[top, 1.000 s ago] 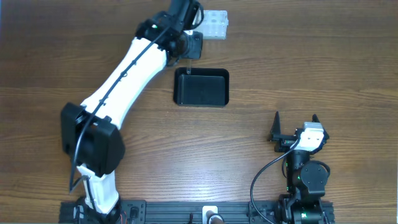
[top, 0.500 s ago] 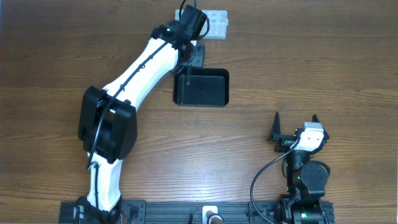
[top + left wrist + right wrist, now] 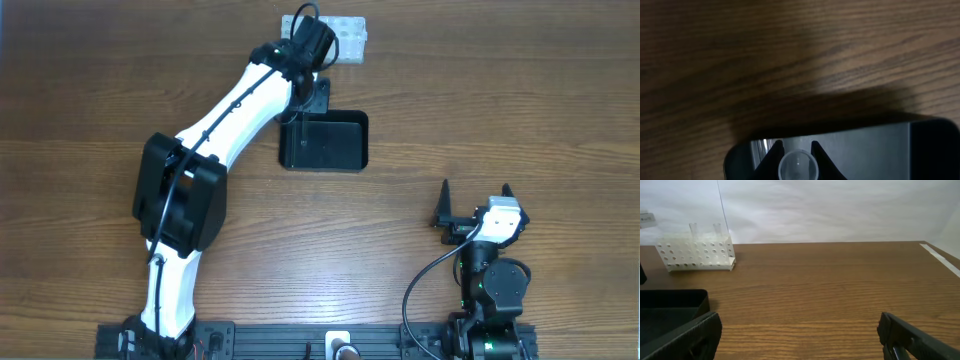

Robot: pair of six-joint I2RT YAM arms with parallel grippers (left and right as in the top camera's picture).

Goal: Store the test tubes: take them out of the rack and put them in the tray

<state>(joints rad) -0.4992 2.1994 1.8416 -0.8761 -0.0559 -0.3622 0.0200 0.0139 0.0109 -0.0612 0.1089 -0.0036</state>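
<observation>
One test tube [image 3: 797, 167] is clamped in the left hand [image 3: 796, 149] over the tray [image 3: 870, 150]; right hand [image 3: 799, 342] open

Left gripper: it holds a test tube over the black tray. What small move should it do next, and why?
Probably lower a little, then open. The left gripper is shut on a test tube, seen end-on above the floor of the tray, close to one wall. The tube seems to be over its goal but not yet laid down, so a lower release should be gentler.

Clear tube [image 3: 797, 167] over black tray [image 3: 875, 150]
</observation>
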